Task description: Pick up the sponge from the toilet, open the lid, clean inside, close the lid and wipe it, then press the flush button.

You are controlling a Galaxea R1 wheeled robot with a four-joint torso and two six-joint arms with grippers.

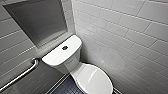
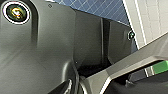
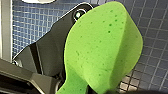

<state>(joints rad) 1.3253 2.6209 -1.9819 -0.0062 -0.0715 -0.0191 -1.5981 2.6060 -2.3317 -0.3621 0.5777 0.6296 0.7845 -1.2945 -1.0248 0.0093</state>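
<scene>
- The right gripper [image 3: 75, 87] is clamping onto the sponge [image 3: 102, 50]. It is pinching the narrow end, so the bright green pad is bending into a curve above the dark blue tiled floor [image 3: 30, 30].
- How far the left gripper is opening I cannot tell from its wrist view.
- The toilet [image 1: 75, 62] is standing in a corner of white-tiled walls [image 1: 120, 32]. In the head view its tank is sitting near the middle, and the bowl is reaching toward 5 o'clock.
- The lid [image 1: 93, 78] is lying shut over the bowl, its smooth top facing up.
- The flush button [image 1: 64, 47] is showing dark at the centre of the tank top.
- A metal grab bar [image 1: 20, 74] is running along the wall at 8 o'clock from the tank.
- A grey recessed panel [image 1: 37, 20] is showing at 11 o'clock.
</scene>
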